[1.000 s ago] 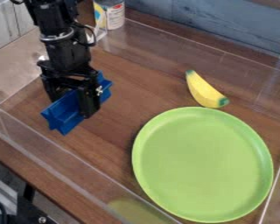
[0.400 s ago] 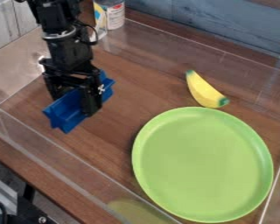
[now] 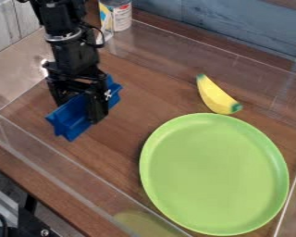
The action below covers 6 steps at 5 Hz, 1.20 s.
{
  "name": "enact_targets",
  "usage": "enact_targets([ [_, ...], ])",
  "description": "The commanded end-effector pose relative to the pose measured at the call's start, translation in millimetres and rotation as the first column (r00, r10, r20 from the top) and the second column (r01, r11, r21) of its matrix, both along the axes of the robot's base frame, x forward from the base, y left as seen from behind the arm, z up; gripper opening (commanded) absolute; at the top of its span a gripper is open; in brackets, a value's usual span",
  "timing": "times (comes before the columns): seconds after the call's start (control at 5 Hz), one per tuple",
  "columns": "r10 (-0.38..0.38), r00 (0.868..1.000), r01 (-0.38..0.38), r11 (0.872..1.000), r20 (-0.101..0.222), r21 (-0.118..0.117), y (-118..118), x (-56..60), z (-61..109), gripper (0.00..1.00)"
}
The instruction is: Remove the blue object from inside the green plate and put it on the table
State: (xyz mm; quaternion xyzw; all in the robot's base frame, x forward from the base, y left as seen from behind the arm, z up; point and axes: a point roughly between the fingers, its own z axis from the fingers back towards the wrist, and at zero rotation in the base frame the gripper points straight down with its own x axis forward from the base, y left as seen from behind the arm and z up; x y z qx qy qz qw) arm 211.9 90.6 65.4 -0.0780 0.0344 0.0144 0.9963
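Observation:
The blue object lies on the brown wood-grain table at the left, well away from the green plate, which holds nothing. My black gripper stands straight over the blue object with its fingers down around its upper part. The frame does not show whether the fingers press on it or stand apart from it. The object's lower end rests on the tabletop.
A yellow banana lies on the table just behind the plate. A clear acrylic wall runs along the front and left edges. A bottle with a coloured label stands at the back left.

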Motion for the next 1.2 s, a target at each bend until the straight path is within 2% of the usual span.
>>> enact_targets([
  [0.0, -0.013, 0.999, 0.013, 1.0, 0.042, 0.021, 2.4, 10.7, 9.9, 1.0],
  [1.0, -0.014, 0.999, 0.012, 0.999, 0.033, 0.037, 7.8, 10.0, -1.6, 1.0],
])
